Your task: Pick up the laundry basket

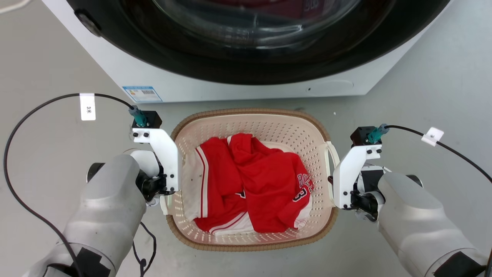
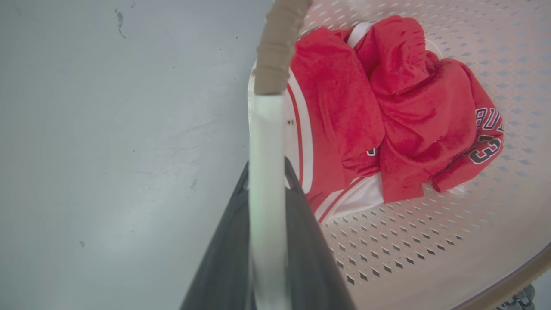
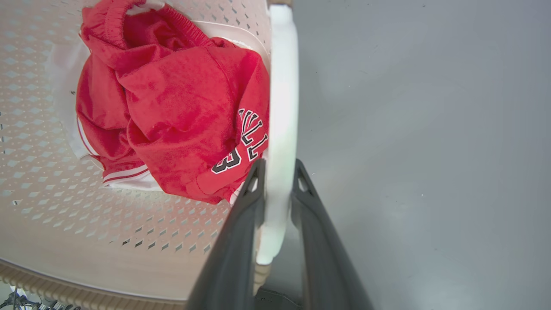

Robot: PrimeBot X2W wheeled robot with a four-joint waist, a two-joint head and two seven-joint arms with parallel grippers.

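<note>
- Gripping: your left tool (image 2: 267,165) is clenched on one white handle (image 2: 267,129) of the laundry basket (image 1: 250,125).
- Your right tool (image 3: 279,163) clamps the second handle (image 3: 282,86).
- One red jersey bundle (image 1: 261,181) lies inside.

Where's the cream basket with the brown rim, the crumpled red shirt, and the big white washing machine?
Cream plastic laundry basket with brown woven rim (image 1: 250,112): head view, far rim.
Crumpled red shirt (image 1: 265,181): head view, middle of the cloth.
White washing machine (image 1: 192,90): head view, front panel below the door.

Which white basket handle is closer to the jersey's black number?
The right handle, held by the right gripper: the number lies beside it; the left handle is far.
</note>
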